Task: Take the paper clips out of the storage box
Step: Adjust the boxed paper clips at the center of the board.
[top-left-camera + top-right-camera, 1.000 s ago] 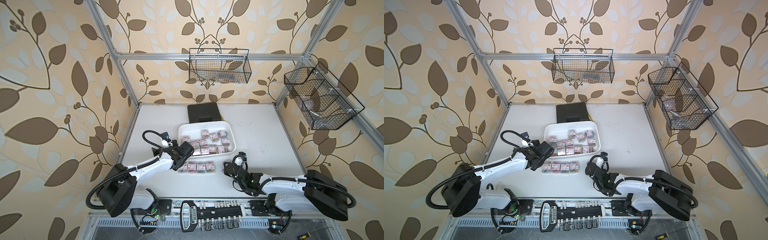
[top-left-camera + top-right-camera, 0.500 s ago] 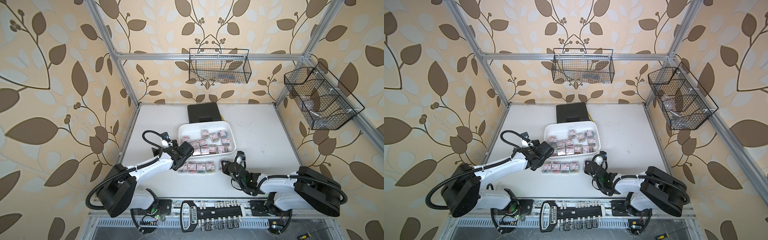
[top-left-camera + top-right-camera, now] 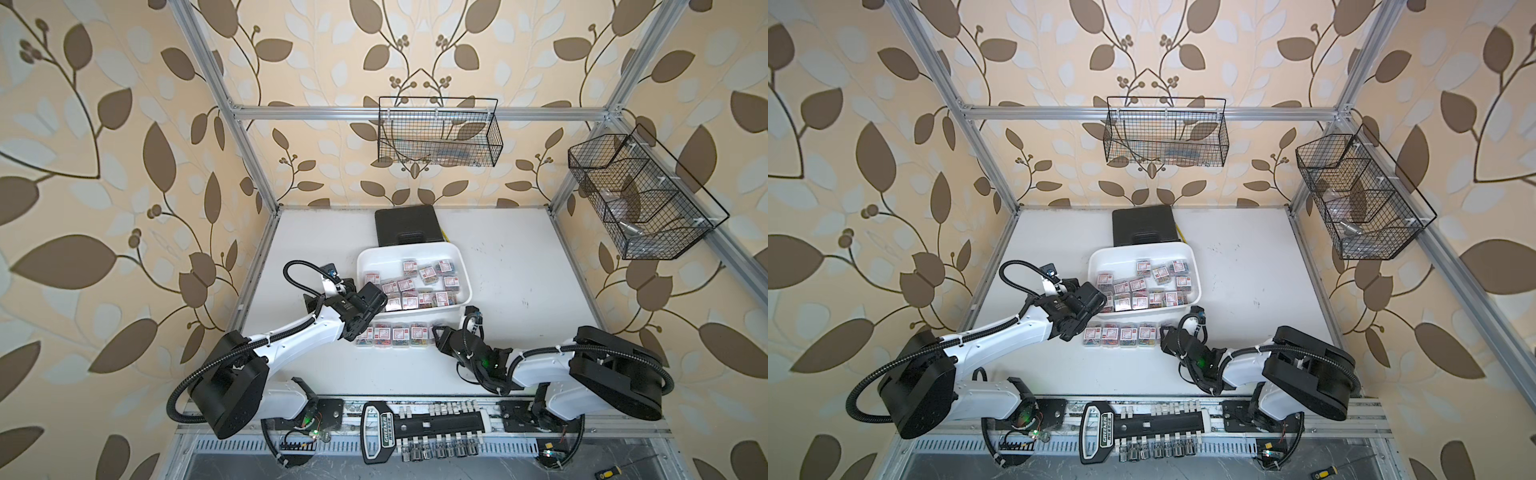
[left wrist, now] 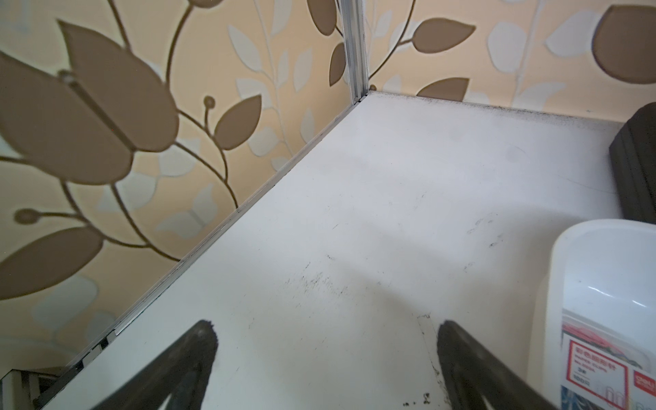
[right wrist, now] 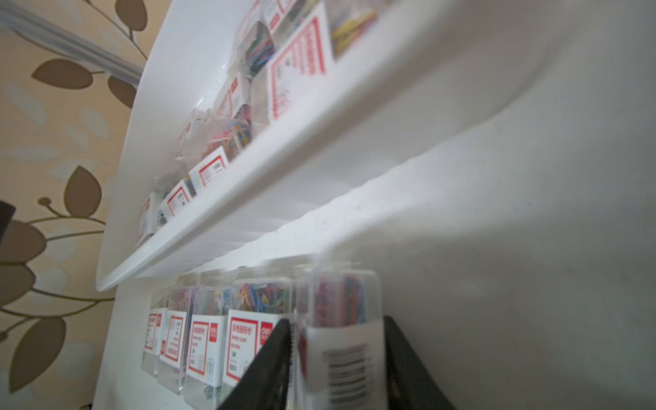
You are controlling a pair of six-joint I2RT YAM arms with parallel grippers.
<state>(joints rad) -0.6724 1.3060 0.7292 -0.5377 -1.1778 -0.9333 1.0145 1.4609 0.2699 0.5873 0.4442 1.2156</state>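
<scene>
Paper clips (image 3: 415, 286) are split two ways: most boxes sit in the storage box (image 3: 390, 257), and five are in a row (image 3: 392, 334) on the table (image 3: 519, 291) in front of it.

Left: the left gripper (image 4: 326, 333) has its jaws spread wide with nothing between them. It's over bare table, just beside the storage box's near-left corner.

Centre: the storage box sits mid-table, white and shallow. It holds over a dozen clear boxes, labels up, crowded toward the front and right. The back-left of its floor is bare. Black case (image 3: 407, 226) lies flat just behind it. Wire basket (image 3: 438, 133) on the back wall holds some flat stuff, too blurred to name.

The row runs parallel to the near rim, boxes side by side, labels up.

Right of centre: the right gripper (image 5: 337, 337) is at the row's right end, jaws parted a little, straddling the last box (image 5: 340, 319). Wrist view shows thin gaps either side of that box, barcode facing the camera.

Far right: second wire basket (image 3: 640, 199) on the side wall, divided into compartments. There are pale items in the lower ones, can't tell what.
</scene>
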